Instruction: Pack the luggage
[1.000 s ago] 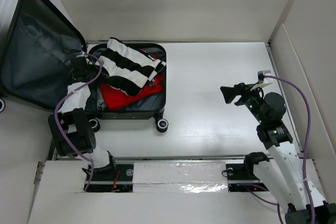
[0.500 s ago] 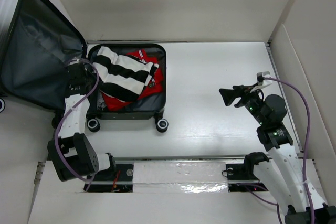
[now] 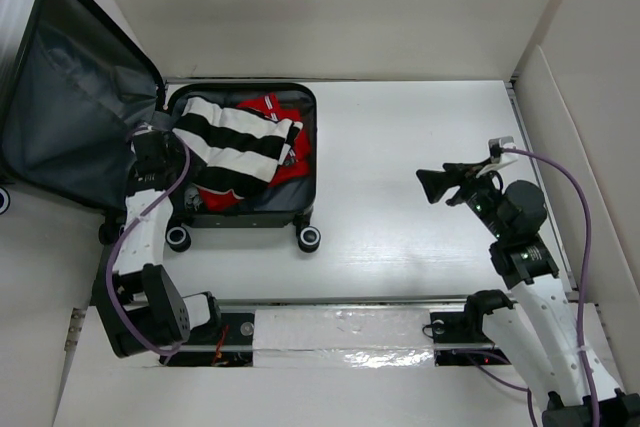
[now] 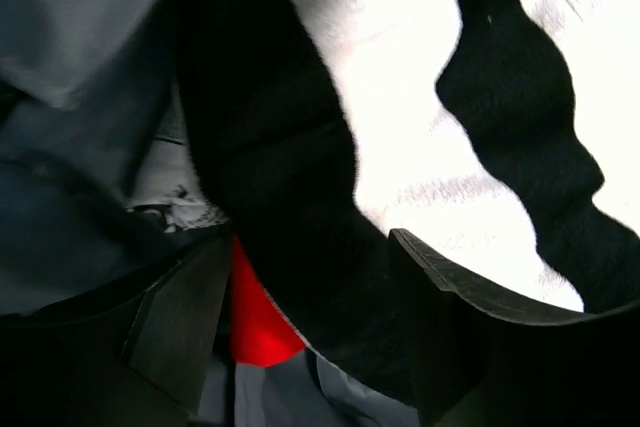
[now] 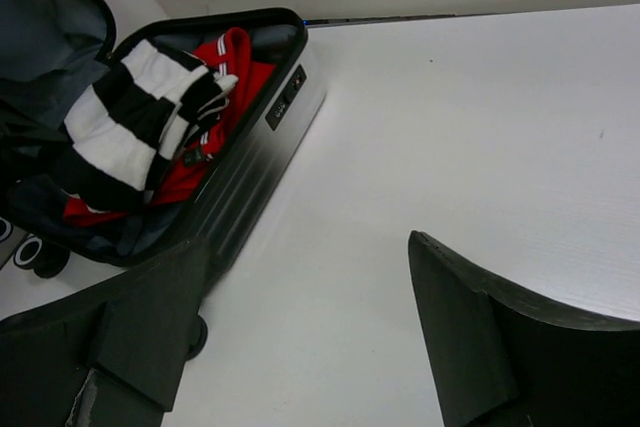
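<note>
The luggage (image 3: pixel 250 219) lies open at the table's left, its grey-lined lid (image 3: pixel 60 107) swung out to the left. A black-and-white striped garment (image 3: pixel 235 142) lies in the shell, over a red garment (image 3: pixel 285 165). My left gripper (image 3: pixel 165 139) is at the shell's left edge. In the left wrist view its jaws (image 4: pixel 310 317) stand apart around a black fold of the striped garment (image 4: pixel 400 147), with red cloth (image 4: pixel 255 322) and grey lining (image 4: pixel 80 197) below. My right gripper (image 3: pixel 432 184) hovers open over bare table; it (image 5: pixel 310 277) holds nothing, and the luggage (image 5: pixel 265 167) is far to its left.
Two suitcase wheels (image 3: pixel 310 239) (image 3: pixel 178 238) face the near edge. A white panel (image 3: pixel 560 147) walls the right side and a taped rail (image 3: pixel 340 332) runs along the near edge. The white table (image 3: pixel 400 147) stretches between the luggage and my right arm.
The striped garment has come down from a raised bunch to lie flat in the shell. My left gripper went from shut to open. The right arm barely moved.
</note>
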Robot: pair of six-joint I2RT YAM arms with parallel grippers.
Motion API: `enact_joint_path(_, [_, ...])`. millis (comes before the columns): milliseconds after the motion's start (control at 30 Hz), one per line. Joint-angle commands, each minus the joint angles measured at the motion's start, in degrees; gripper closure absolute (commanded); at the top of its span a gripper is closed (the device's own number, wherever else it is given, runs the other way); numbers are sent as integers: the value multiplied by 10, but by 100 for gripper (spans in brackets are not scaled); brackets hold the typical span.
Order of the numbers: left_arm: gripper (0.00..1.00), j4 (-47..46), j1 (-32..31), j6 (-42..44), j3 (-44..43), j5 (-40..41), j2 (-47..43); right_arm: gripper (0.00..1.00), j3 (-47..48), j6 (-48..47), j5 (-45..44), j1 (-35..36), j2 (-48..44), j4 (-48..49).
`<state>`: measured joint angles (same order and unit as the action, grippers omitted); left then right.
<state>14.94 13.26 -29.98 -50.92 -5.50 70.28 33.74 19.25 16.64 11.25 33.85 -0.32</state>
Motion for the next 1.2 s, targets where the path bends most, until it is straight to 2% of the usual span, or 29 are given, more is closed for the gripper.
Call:
enact_joint_path(0, [39, 4, 5, -9, -44, 45, -57, 15, 4, -7, 29, 1, 9, 37])
enact_joint_path(33, [40, 4, 5, -15, -52, 56, -76, 18, 7, -10, 39, 1, 14, 37])
enact_joint_path(100, [45, 4, 5, -27, -66, 86, -150, 44, 10, -12, 68, 1, 28, 38])
enact_joint_path(133, [54, 6, 5, -34, -68, 121, -175, 62, 11, -13, 78, 6, 32, 40])
enact_joint_path(167, [62, 11, 5, -36, -70, 142, -201, 87, 12, -14, 93, 6, 37, 40])
enact_joint_path(200, [68, 30, 5, -36, -73, 165, -249, 92, 13, -18, 95, 12, 43, 38])
enact_joint_path(233, [81, 43, 5, -38, -72, 218, -270, 94, 14, -18, 97, 12, 46, 37])
enact_joint_path(300, [95, 93, -1, -40, -68, 274, -323, 92, 16, -24, 95, 26, 49, 36])
enact_joint_path(333, [100, 127, -1, -49, -80, 340, -326, 90, 17, -24, 93, 26, 49, 32])
enact_joint_path(400, [100, 197, -1, -89, -81, 407, -331, 89, 20, -27, 95, 33, 50, 29])
enact_joint_path(433, [100, 218, -1, -100, -77, 476, -335, 88, 22, -29, 98, 33, 50, 25])
enact_joint_path(500, [100, 270, -1, -150, -63, 556, -337, 85, 26, -32, 101, 40, 48, 20])
enact_joint_path(533, [88, 278, -1, -162, -44, 621, -336, 83, 26, -33, 102, 40, 46, 17])
enact_joint_path(567, [79, 278, -6, -169, -36, 639, -335, 79, 28, -35, 103, 47, 44, 15])
enact_joint_path(600, [70, 275, -6, -185, -35, 644, -323, 78, 28, -37, 104, 48, 42, 14])
enact_joint_path(633, [53, 266, -6, -183, -37, 647, -309, 76, 27, -38, 105, 54, 40, 14])
enact_joint_path(700, [40, 237, -1, -173, -39, 651, -267, 69, 27, -42, 102, 64, 39, 11])
enact_joint_path(733, [36, 229, -1, -170, -54, 650, -253, 67, 25, -44, 100, 74, 39, 11])
enact_joint_path(900, [36, 219, 31, -137, -96, 682, -147, 63, 30, -50, 77, 87, 54, 7])
enact_joint_path(1033, [45, 193, 108, -117, -102, 628, -97, 64, 32, -54, 73, 92, 67, 5])
enact_joint_path(1167, [49, 192, 108, -106, -153, 614, -70, 63, 30, -54, 73, 98, 79, 10])
